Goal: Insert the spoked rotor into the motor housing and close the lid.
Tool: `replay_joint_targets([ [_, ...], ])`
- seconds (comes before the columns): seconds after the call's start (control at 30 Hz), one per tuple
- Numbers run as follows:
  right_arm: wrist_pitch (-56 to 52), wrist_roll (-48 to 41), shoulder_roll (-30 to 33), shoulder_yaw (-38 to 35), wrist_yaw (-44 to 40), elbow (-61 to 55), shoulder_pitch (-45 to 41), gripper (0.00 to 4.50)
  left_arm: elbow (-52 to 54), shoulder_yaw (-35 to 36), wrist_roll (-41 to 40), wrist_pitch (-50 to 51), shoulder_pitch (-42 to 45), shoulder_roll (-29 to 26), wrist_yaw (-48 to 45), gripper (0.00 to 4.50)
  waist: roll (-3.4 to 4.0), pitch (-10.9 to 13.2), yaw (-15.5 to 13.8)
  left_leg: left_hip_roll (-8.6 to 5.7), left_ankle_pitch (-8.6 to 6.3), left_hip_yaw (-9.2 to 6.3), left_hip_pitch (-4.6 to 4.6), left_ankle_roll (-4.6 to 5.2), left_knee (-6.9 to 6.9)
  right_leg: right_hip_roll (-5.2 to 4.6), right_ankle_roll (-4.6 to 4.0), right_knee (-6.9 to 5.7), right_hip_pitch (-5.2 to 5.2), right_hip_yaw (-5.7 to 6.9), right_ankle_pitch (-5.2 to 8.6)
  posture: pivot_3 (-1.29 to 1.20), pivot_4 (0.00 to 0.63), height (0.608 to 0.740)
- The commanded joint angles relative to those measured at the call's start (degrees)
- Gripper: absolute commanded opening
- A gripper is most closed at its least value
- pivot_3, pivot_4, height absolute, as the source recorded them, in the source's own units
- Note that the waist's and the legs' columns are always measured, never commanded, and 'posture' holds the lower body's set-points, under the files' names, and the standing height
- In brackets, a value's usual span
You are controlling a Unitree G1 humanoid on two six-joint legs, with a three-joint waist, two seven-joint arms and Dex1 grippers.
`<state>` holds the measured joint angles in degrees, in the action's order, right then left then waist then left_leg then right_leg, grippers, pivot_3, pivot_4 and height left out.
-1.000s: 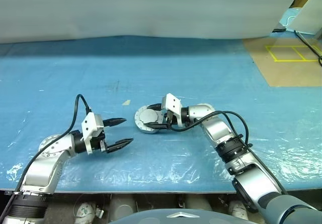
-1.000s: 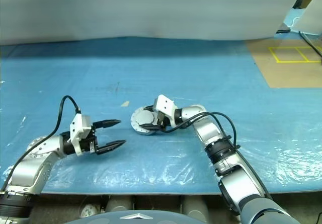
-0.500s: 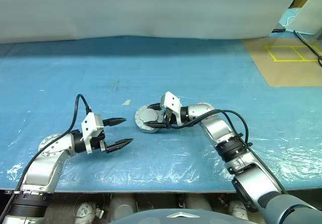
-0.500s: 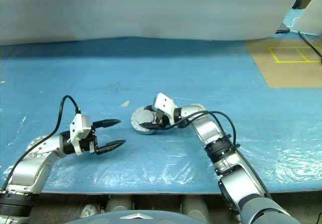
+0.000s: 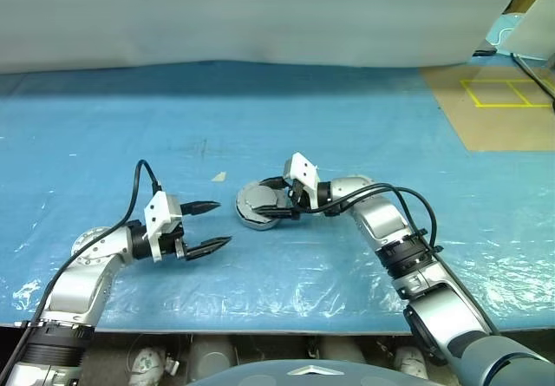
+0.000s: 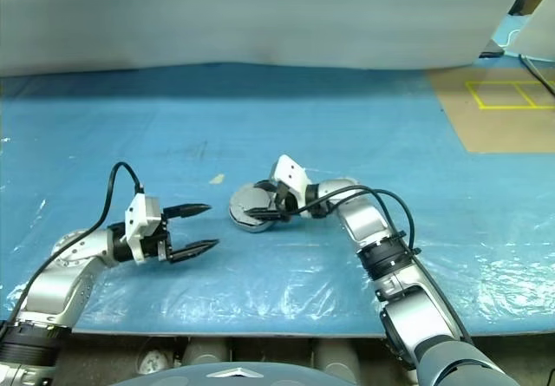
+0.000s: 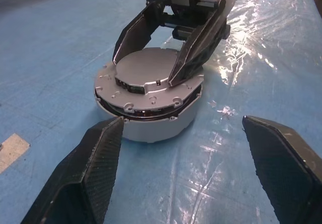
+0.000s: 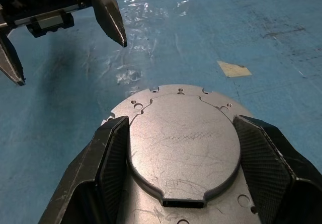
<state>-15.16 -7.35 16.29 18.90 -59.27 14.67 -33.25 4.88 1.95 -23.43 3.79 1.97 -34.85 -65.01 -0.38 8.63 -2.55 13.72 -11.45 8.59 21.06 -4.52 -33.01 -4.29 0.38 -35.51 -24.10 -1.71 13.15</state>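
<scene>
The motor housing (image 7: 151,128) sits on the blue sheet at mid-table, silver-grey, with dark windings showing in a gap under its top. On it lies the lid (image 7: 146,65), slightly askew, raised centre up. My right gripper (image 5: 270,200) reaches in from the right, and its two fingers press on either side of the lid's raised centre (image 8: 183,143). My left gripper (image 5: 222,223) stands open and empty a short way left of the housing, pointing at it. The spoked rotor is hidden.
A small tan tape scrap (image 5: 218,176) lies just behind and left of the housing. A brown board with yellow lines (image 5: 494,108) lies at the back right. The table's front edge (image 5: 260,330) runs close below both arms.
My right wrist has tipped a little over the lid while keeping its hold. The left gripper has stayed where it was, still open.
</scene>
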Motion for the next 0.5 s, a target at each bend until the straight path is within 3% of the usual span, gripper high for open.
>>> replay_joint_targets([
  [0.03, 0.9, 1.3, 0.0, 0.8, 0.9, -0.5, 0.9, 2.92, 0.1, -0.1, 0.1, -1.3, 0.5, -0.2, -0.5, 3.98, 0.0, 0.0, 0.0, 0.0, 0.0, 0.0, 0.0, 0.0, 0.0, 0.0, 0.0, 0.0, 0.0, 0.0, 0.0, 0.0, 0.15, 0.74],
  [0.33, 5.8, 8.7, 0.4, 5.5, 5.5, 6.9, 3.4, 2.92, -0.3, -0.5, 0.3, -1.3, 1.3, 0.0, -0.5, 3.98, -0.01, -0.1, 0.2, 0.0, 0.0, 0.02, -0.25, 0.0, 0.0, 0.0, -0.01, -0.03, 0.14, -0.06, 0.01, 0.0, 0.15, 0.74],
  [0.5, 1.9, 8.2, -0.3, 5.6, 6.5, 7.3, 3.8, 2.92, 0.0, -0.7, 0.3, -1.3, 1.3, 0.1, -0.2, 3.98, 0.0, -0.1, 0.1, -0.02, -0.1, 0.06, -1.13, 0.14, 0.16, -0.04, -0.03, 0.0, 0.9, -0.13, 0.05, 0.0, 0.15, 0.74],
])
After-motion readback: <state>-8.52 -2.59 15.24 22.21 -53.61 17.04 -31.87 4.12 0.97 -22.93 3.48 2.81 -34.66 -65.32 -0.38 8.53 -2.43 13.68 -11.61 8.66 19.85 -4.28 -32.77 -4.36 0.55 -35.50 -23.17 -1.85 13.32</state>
